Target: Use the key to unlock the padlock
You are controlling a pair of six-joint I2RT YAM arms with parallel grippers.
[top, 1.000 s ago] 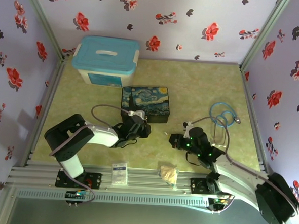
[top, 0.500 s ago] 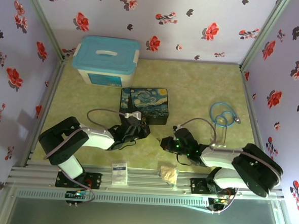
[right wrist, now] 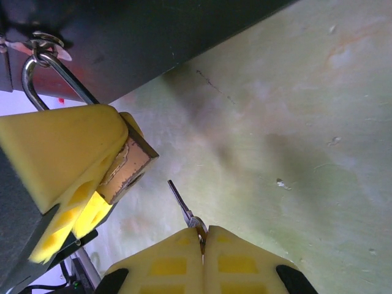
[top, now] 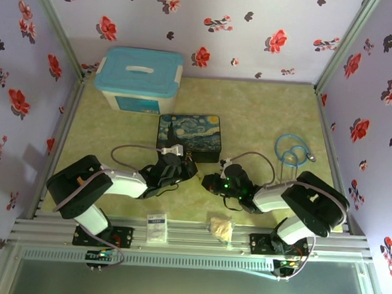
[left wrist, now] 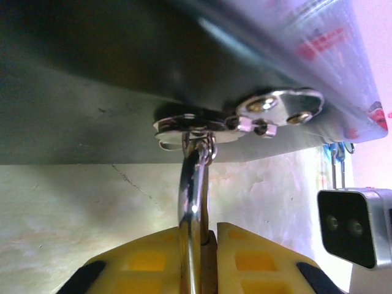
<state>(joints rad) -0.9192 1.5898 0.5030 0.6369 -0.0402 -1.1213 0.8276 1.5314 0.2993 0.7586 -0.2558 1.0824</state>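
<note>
I see the left gripper closed on the padlock. Its two yellow fingers press the brass body from both sides. The padlock sits at the front wall of the starry-night box, at 6 o'clock of the box in the top view. Its silver shackle rises from between the fingers and passes through the ring of the box's clasp.

The right gripper is shut tight on the key. The thin blade sticks out from between its fingers and points toward 11 o'clock in the right wrist view. The padlock lies at 10 o'clock from the tip of the key. The tip is near the bottom face of the padlock but apart from it, and a narrow strip of the green table shows between them. That bottom face is tilted. I cannot make out the keyhole on it.

In the top view the two grippers face each other just in front of the box, the left one at 9 o'clock of the right one. A blue-lidded container stands at 11 o'clock of the box. A blue stethoscope lies at 3 o'clock of it. A beige paper wad lies at 6 o'clock of the right gripper, at the near edge, with a white card at 9 o'clock of the wad.
</note>
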